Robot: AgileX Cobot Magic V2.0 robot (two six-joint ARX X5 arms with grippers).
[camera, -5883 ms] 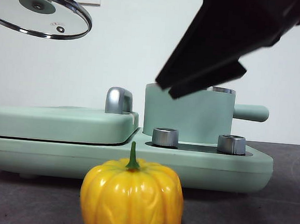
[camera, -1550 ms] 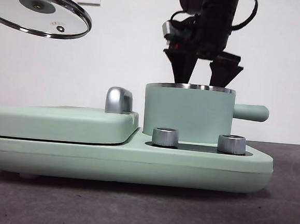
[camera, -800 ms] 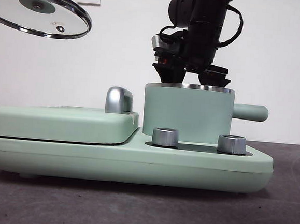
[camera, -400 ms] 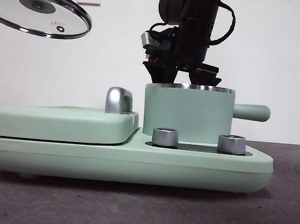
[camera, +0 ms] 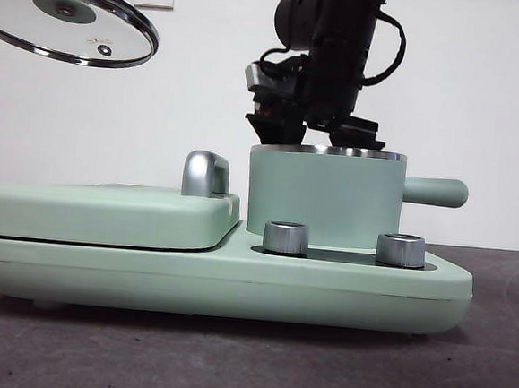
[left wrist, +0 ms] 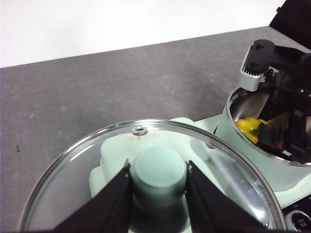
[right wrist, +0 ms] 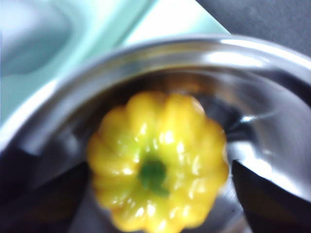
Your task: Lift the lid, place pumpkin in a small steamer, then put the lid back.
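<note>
The clear glass lid (camera: pixel 67 17) hangs high at the left, well off the pot; my left gripper (left wrist: pixel 158 167) is shut on its mint-green knob (left wrist: pixel 160 170). The small steamer (camera: pixel 324 197) stands uncovered on the appliance's right half. My right gripper (camera: pixel 312 126) reaches down into it from above, its tips hidden below the steel rim. Inside the pot, the yellow pumpkin (right wrist: pixel 158 160) sits stem up between the jaws of my right gripper (right wrist: pixel 159 169), which are wide open. The left wrist view shows a sliver of the pumpkin (left wrist: pixel 248 127) inside the steamer (left wrist: pixel 221 131).
The wide mint-green appliance base (camera: pixel 217 276) fills the table's middle. Its flat griddle cover (camera: pixel 105 213) with a chrome handle (camera: pixel 205 174) lies left of the pot. Two silver knobs (camera: pixel 286 237) (camera: pixel 401 250) stand in front of the pot. Dark table surface runs around the base.
The pumpkin has left the table in front of the appliance. My right gripper has sunk deeper into the pot and drifted slightly left. The lid stays held high.
</note>
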